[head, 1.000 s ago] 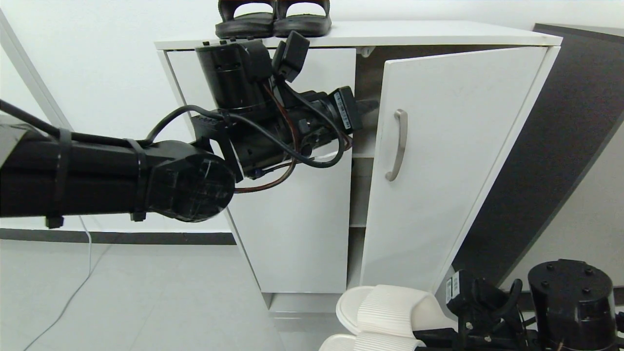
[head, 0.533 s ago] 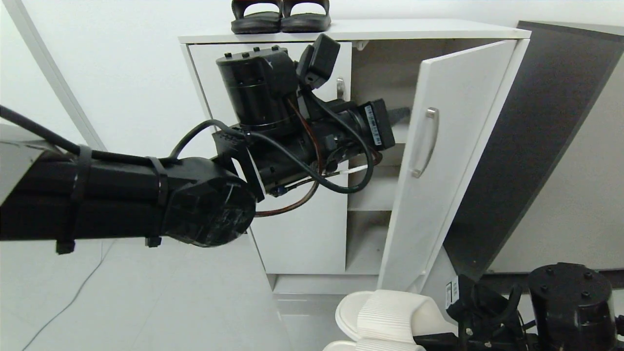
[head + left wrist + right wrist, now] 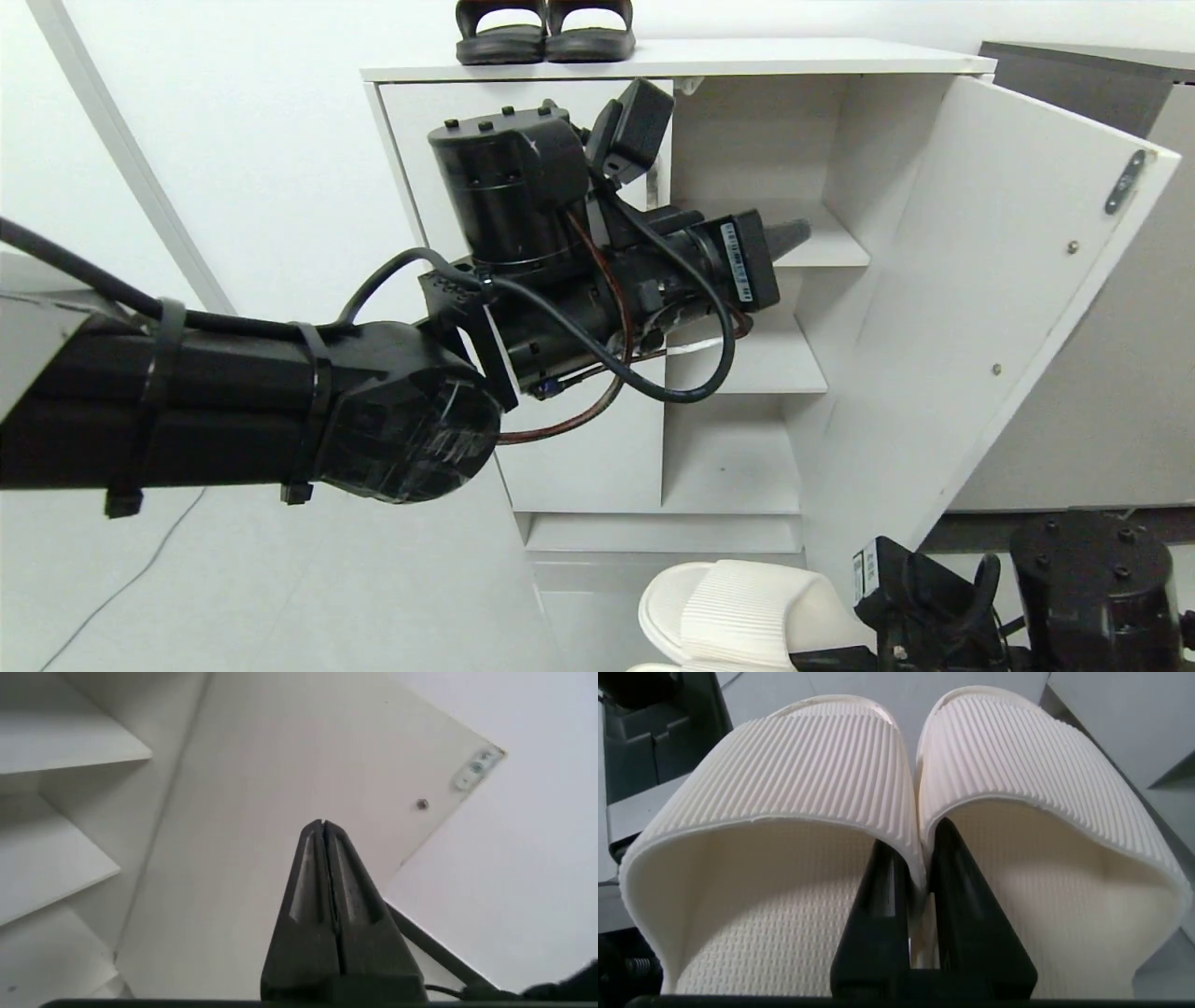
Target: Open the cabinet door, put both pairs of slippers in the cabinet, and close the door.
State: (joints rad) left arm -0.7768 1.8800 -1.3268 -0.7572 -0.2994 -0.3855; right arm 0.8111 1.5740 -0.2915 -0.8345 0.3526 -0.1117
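The white cabinet (image 3: 653, 58) has its right door (image 3: 980, 308) swung wide open, baring several shelves (image 3: 747, 364). My left gripper (image 3: 795, 233) is shut and empty in front of the upper shelf, level with the opening; its closed tip (image 3: 323, 829) points at the door's inner face (image 3: 280, 784). A pair of black slippers (image 3: 546, 33) sits on the cabinet top. Low at the front, a pair of white ribbed slippers (image 3: 738, 611) hangs from my right gripper (image 3: 915, 917), which is shut on the two inner edges (image 3: 920, 812) pressed together.
The cabinet's left door (image 3: 579, 457) stays closed behind my left arm. A dark grey panel (image 3: 1074, 65) stands to the right of the open door. A thin cable (image 3: 121, 588) trails on the pale floor at the left.
The right door went from slightly ajar to wide open. My left gripper moved rightward along with it. The head view also shifted. The white slippers stayed in my right gripper.
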